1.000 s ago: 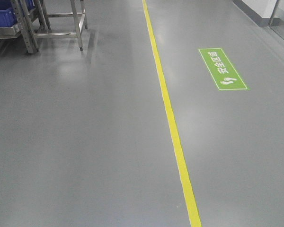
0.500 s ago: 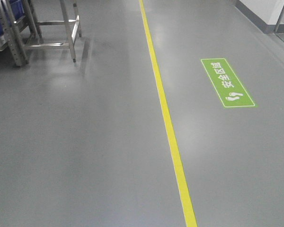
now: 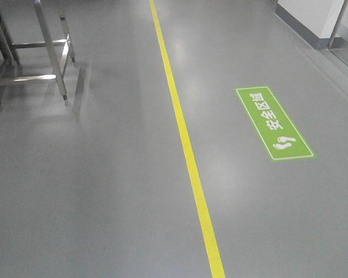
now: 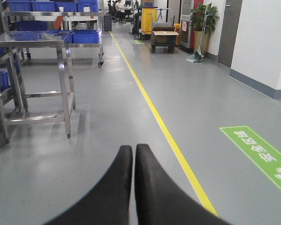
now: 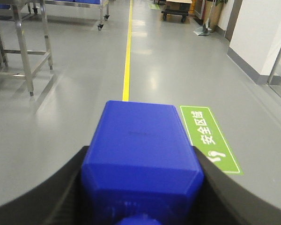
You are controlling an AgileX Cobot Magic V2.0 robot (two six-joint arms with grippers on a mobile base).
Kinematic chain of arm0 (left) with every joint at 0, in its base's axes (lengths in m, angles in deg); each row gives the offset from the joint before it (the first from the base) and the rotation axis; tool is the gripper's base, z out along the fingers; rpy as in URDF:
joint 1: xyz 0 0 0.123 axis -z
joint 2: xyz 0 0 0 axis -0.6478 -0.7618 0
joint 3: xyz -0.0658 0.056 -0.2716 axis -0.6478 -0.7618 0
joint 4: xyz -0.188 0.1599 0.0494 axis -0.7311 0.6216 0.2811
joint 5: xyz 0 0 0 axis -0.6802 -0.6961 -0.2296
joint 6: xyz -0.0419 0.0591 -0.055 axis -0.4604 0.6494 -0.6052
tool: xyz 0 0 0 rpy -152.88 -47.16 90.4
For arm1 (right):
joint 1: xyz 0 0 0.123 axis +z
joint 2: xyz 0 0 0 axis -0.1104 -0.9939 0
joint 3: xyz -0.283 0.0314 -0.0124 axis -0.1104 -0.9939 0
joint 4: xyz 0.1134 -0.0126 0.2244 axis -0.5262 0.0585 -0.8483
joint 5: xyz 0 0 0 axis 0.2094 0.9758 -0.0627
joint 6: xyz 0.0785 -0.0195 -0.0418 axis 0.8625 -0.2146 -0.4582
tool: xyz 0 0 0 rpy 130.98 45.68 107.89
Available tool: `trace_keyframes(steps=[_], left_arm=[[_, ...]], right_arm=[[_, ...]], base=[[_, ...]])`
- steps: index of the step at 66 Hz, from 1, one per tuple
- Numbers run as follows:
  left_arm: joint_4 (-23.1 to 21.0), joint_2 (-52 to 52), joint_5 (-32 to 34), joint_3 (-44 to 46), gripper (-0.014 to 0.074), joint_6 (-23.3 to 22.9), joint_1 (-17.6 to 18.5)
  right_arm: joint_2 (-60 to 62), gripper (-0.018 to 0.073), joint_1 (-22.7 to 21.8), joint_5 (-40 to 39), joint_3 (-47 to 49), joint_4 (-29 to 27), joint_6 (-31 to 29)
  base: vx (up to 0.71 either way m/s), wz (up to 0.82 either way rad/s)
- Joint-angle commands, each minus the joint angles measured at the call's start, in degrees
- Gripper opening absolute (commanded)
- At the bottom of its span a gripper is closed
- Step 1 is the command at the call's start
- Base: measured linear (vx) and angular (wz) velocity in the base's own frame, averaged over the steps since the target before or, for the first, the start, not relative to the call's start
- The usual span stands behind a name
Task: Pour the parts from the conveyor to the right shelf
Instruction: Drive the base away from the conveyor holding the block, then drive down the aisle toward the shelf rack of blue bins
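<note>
Holding a blue block (image 5: 140, 140) tight, the right claw (image 5: 141, 174) has one dark finger pressed on each side of it. The block sits up off the ground in that claw, so one part has been picked up. The left claw (image 4: 133, 157) has its two black fingers closed together with nothing between them.

The conveyor is not in any view. It looks like the robot is out on the grey floor (image 3: 104, 185), between the pick-up and the drop-off. So the first half seems done. What is left is the trip to the right shelf and the pouring. Steel frames with blue totes (image 4: 85, 36) stand on the left side of the left wrist view, but it is hard to say if any of them is the right shelf.

The floor in front is wide and bare. A yellow line (image 3: 185, 145) runs straight down the aisle, and a green sign (image 3: 275, 123) is flat on the floor to the right of it. Neither can block a wheel. The steel table (image 4: 63, 84) has thin legs that stand near on the left, and those are the closest hard edges. A white wall (image 4: 262, 37) closes the right side. A cart (image 4: 162, 40) is parked far down the aisle, well apart from the robot.
</note>
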Motion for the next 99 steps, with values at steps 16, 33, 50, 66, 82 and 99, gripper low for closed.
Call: trace_keyframes(steps=[16, 33, 50, 66, 82, 99], left_arm=[[-0.5, -0.9, 4.5, 1.1, -0.0006, -0.5, 0.3], [-0.5, -0.9, 4.5, 1.1, -0.0006, -0.5, 0.3], [-0.5, -0.9, 4.5, 1.1, -0.0006, -0.5, 0.3], [-0.5, -0.9, 4.5, 1.1, -0.0006, -0.5, 0.3], [-0.5, -0.9, 4.5, 1.1, -0.0006, -0.5, 0.3], [-0.5, -0.9, 4.5, 1.1, -0.0006, -0.5, 0.3]], right_arm=[[-0.6, -0.0006, -0.1, -4.7, 1.7, 0.2, -0.4], [-0.6, -0.0006, -0.1, -4.7, 1.7, 0.2, -0.4], [-0.6, -0.0006, -0.1, -4.7, 1.7, 0.2, -0.4], [-0.6, -0.0006, -0.1, -4.7, 1.7, 0.2, -0.4], [-0.6, -0.0006, -0.1, -4.6, 1.7, 0.2, -0.4], [-0.6, -0.0006, -0.1, -4.6, 1.7, 0.2, -0.4]], base=[[0.71, -0.01], [0.76, 0.05], [0.77, 0.02], [0.77, -0.06], [0.77, -0.09], [0.76, -0.06]])
